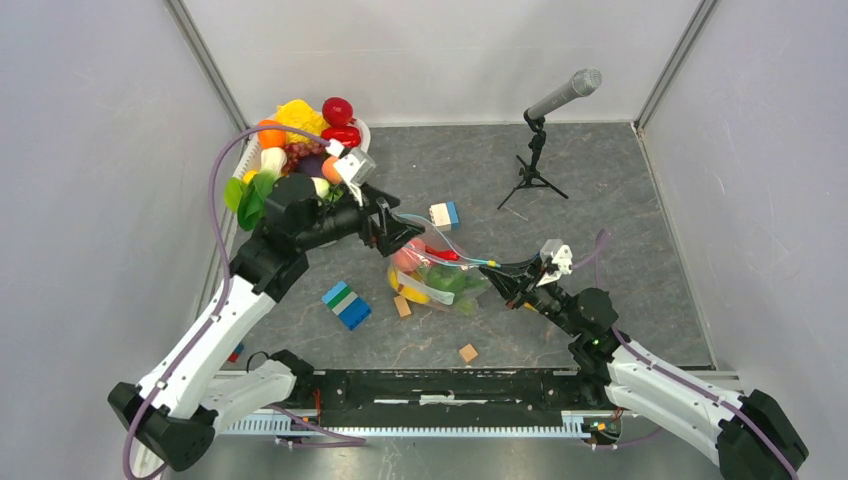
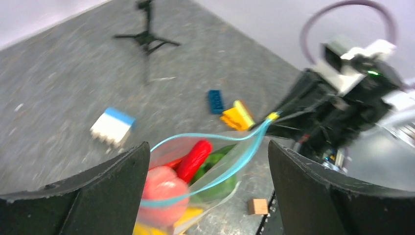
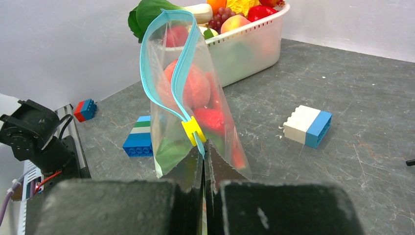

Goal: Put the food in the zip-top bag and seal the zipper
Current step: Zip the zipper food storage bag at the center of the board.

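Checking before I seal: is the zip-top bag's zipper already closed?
No, the two strips of the zipper bow apart above the yellow slider.

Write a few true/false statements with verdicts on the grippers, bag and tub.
1. The right gripper is shut on the zip-top bag, by the yellow slider. True.
2. The left gripper is clamped on the bag. False: its jaws stand open, holding nothing.
3. The bag is sealed. False: its zipper gapes open.
4. Food lies inside the bag. True.
5. All the food is bagged. False: the white tub holds plenty.
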### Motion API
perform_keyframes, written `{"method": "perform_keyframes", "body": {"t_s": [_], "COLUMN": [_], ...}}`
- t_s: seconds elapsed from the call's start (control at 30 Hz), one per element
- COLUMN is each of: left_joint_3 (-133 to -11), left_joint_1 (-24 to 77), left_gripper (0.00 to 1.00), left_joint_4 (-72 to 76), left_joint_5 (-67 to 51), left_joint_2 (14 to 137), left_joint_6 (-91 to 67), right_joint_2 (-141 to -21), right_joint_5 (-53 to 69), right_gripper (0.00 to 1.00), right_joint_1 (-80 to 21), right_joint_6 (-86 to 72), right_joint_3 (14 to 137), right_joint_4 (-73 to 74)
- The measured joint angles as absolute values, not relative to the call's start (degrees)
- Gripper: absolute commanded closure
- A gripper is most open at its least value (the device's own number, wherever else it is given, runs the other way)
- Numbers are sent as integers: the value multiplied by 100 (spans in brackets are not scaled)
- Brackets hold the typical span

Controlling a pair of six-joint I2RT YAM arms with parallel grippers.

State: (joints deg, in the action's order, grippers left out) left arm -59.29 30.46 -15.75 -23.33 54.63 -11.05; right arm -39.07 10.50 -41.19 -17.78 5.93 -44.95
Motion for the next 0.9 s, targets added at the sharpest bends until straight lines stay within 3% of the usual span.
{"method": "perform_keyframes", "body": {"t_s": [0.17, 0.3, 0.57, 0.73, 0.9], "left_joint_3": [-6414, -6539, -6764, -6917, -7002], "left_joint_1": [3190, 3555, 4794, 5037, 5192], "left_gripper": [10, 13, 24, 40, 47], "left_joint_4": [-1127, -1061, -1435, -1509, -1538], "left_joint_5": [-3933, -4353, -3948, -3586, -3297], "left_joint_2": [6086, 6565, 7238, 7550, 7653], "left_joint_6": [-489, 69, 1245, 1588, 1796], "right_joint_2": [-3905, -3892, -3903, -3951, -4005], "right_joint_5": [1085, 1190, 1511, 1629, 1673], "right_gripper": [100, 100, 100, 100, 100], "right_joint_1": [-4119, -4119, -4119, -4119, -4119], "right_joint_6": [-1767, -1769, -1774, -1782, -1796], "right_joint_3": [607, 644, 810, 843, 858], "right_joint_4": [-4477, -4449, -4407, -4410, -4412]}}
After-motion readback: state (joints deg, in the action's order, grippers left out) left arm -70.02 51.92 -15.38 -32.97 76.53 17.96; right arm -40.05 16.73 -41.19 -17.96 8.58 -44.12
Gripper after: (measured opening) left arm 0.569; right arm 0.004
